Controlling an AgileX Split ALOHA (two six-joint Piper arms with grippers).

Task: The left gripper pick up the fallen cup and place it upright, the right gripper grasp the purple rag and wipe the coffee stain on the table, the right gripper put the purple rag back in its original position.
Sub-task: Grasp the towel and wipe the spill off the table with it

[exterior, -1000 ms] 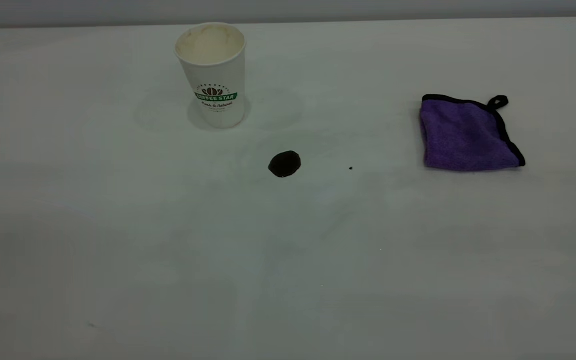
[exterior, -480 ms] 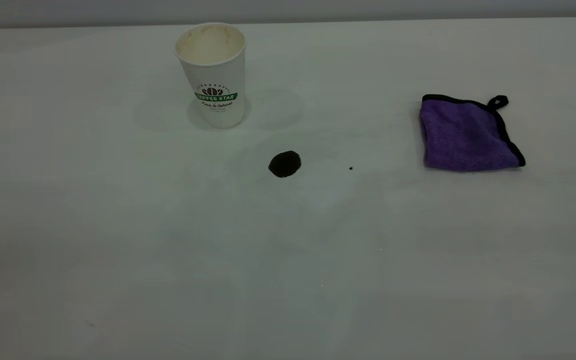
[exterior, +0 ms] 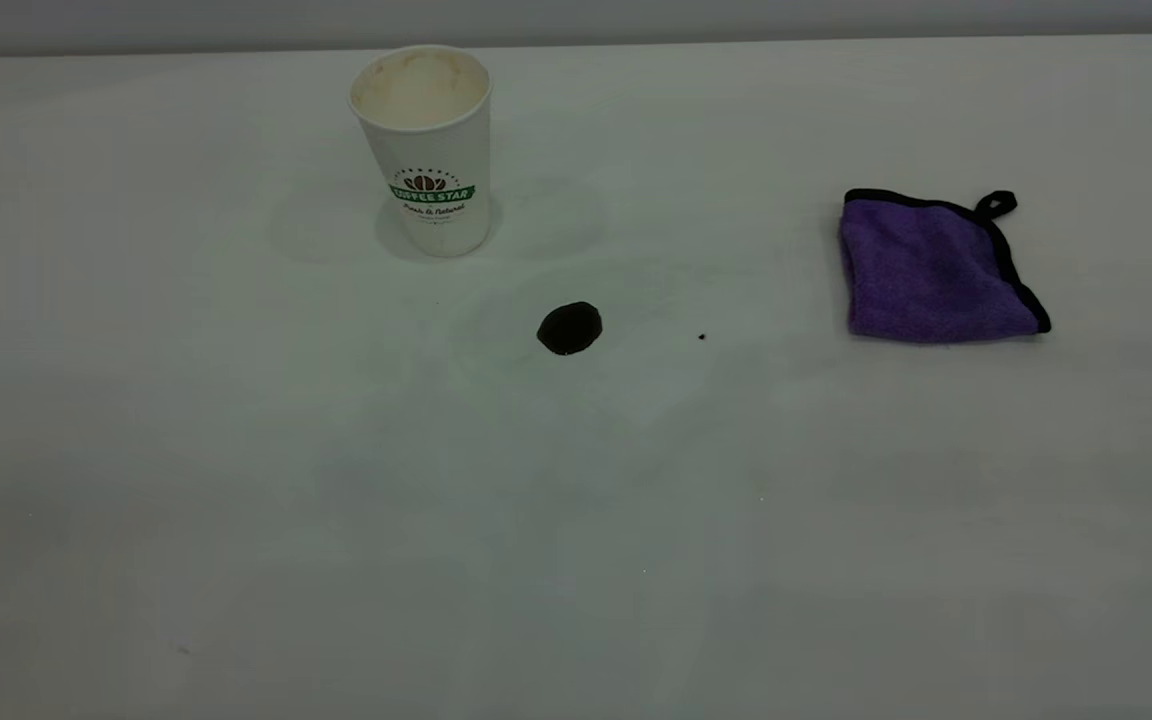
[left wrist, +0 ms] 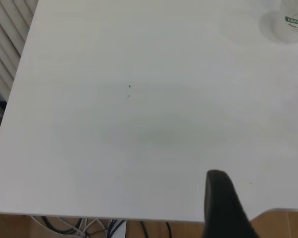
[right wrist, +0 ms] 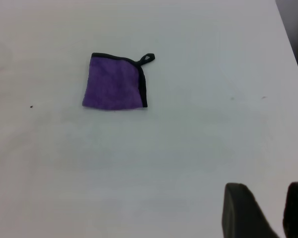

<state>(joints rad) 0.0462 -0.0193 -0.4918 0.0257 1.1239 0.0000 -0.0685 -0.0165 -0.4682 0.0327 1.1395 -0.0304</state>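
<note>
Cup [exterior: 423,150], rag [exterior: 936,268], stain [exterior: 569,328] unmoved

Pale wall [exterior: 636,20], wooden floor [left wrist: 154,229], cables [left wrist: 89,227].

The table [exterior: 576,520] is a plain white matte top with faint smudges. The cup [exterior: 423,145] stands upright on it, far out ahead of the left gripper [left wrist: 260,208]. The purple rag [exterior: 936,268] lies flat and folded (loop at one corner), well ahead of the right gripper [right wrist: 265,210], which is held above bare surface. The coffee stain [exterior: 569,328] sits between cup and rag, a tiny black speck [exterior: 702,337] just beside it.
</note>
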